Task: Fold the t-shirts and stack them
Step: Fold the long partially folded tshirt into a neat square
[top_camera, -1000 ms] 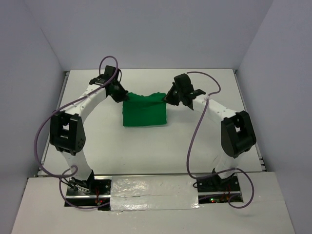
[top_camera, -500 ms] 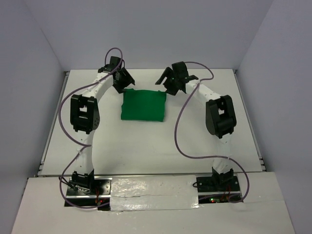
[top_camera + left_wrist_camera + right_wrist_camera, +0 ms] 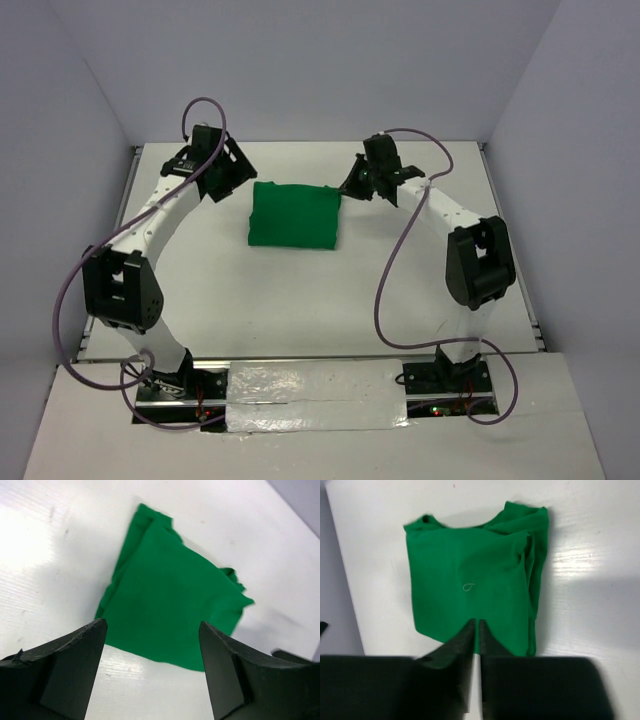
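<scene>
Since t-shirt point(image 3: 294, 214) lies as 1 compact rectangle, flat on table point(image 3: 300, 300), folding looks done, by my judgement. Far edge slightly ragged, with layers showing. Only 1 shirt in view, so nothing to stack it on. My left gripper point(image 3: 224, 178): fingers spread wide, empty, just beside shirt's far-left corner, not touching. My right gripper point(image 3: 353, 185): pinched closed on nothing, just off far-right corner, seemingly clear of cloth.
</scene>
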### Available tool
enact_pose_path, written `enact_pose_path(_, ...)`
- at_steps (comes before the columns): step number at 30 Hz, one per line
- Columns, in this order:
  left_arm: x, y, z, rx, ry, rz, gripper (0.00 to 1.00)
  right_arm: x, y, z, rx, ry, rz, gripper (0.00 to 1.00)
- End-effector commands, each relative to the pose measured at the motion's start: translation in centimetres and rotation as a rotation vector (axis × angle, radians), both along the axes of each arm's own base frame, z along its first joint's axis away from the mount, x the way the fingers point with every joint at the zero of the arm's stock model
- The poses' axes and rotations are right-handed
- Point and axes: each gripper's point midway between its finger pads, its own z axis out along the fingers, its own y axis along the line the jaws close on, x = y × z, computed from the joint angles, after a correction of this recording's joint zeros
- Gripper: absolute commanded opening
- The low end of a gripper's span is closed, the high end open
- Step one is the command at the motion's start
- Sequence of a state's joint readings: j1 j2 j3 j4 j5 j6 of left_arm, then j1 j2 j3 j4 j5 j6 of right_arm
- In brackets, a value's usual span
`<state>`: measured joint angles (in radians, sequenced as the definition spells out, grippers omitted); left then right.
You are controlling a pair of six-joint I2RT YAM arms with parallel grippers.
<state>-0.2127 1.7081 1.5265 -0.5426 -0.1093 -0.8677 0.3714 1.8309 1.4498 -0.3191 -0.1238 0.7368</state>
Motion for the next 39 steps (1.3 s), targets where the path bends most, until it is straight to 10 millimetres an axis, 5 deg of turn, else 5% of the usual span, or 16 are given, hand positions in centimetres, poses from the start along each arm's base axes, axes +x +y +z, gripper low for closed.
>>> enact_pose_path(1, -0.1, -1.5, 0.1, 0.006, -0.054, -0.062, 0.86, 0.5, 0.8, 0.8, -0.015, -0.034, 0.03, 0.06)
enact_pose_path(7, -2.0, -3.1, -0.6, 0.023, -0.009, -0.117, 0.86, 2.8, 1.7, -3.5, -0.043, 0.058, 0.012, 0.0)
enact_pose_path(12, -3.1, -3.2, -0.3, 0.018, -0.031, -0.136, 0.86, 5.6, 2.6, -4.7, -0.042, 0.076, -0.005, 0.0)
enact_pose_path(16, -4.1, -3.0, -0.6, 0.017, -0.006, -0.143, 0.86, 7.2, 3.3, -9.0, -0.066, 0.165, -0.042, 0.0)
enact_pose_path(19, -4.7, -2.9, 0.0, 0.015, -0.02, -0.15, 0.86, 7.5, 4.0, -8.9, -0.066, 0.172, -0.026, 0.01)
enact_pose_path(21, -5.2, -2.8, 0.1, 0.016, -0.024, -0.156, 0.86, 7.3, 4.3, -7.5, -0.071, 0.15, -0.011, 0.08)
enact_pose_path(24, -5.9, -2.6, 1.3, 0.016, -0.047, -0.162, 0.87, 6.9, 4.0, -2.4, -0.061, 0.065, 0.004, 0.21)
enact_pose_path(25, -6.0, -2.6, 1.6, 0.014, -0.055, -0.164, 0.87, 6.6, 3.6, 1.5, -0.053, -0.004, 0.007, 0.3)
enact_pose_path(27, -6.5, -2.5, 2.6, 0.011, -0.074, -0.171, 0.87, 5.8, 2.6, 4.8, -0.071, -0.07, -0.005, 0.43)
enact_pose_path(28, -6.6, -2.5, 3.1, 0.012, -0.085, -0.174, 0.87, 5.0, 1.8, 8.7, -0.071, -0.149, -0.006, 0.59)
enact_pose_path(30, -7.0, -2.3, 4.5, 0.013, -0.123, -0.183, 0.88, 3.4, 0.0, 13.0, -0.098, -0.227, -0.036, 0.73)
enact_pose_path(34, -8.0, -1.6, 7.1, 0.039, -0.194, -0.193, 0.89, 0.1, -4.0, 16.3, -0.212, -0.286, -0.094, 0.96)
enact_pose_path(36, -9.0, -0.9, 9.2, 0.071, -0.259, -0.206, 0.9, -2.3, -6.6, 14.5, -0.293, -0.258, -0.14, 1.0)
enact_pose_path(37, -8.9, -0.8, 9.2, 0.074, -0.262, -0.203, 0.9, -2.8, -7.5, 16.2, -0.295, -0.297, -0.167, 0.99)
enact_pose_path(38, -9.6, -0.4, 10.1, 0.09, -0.292, -0.21, 0.9, -3.8, -8.4, 14.0, -0.336, -0.257, -0.174, 1.0)
enact_pose_path(39, -9.9, -0.2, 10.5, 0.101, -0.305, -0.209, 0.9, -5.2, -9.5, 14.8, -0.344, -0.282, -0.197, 1.0)
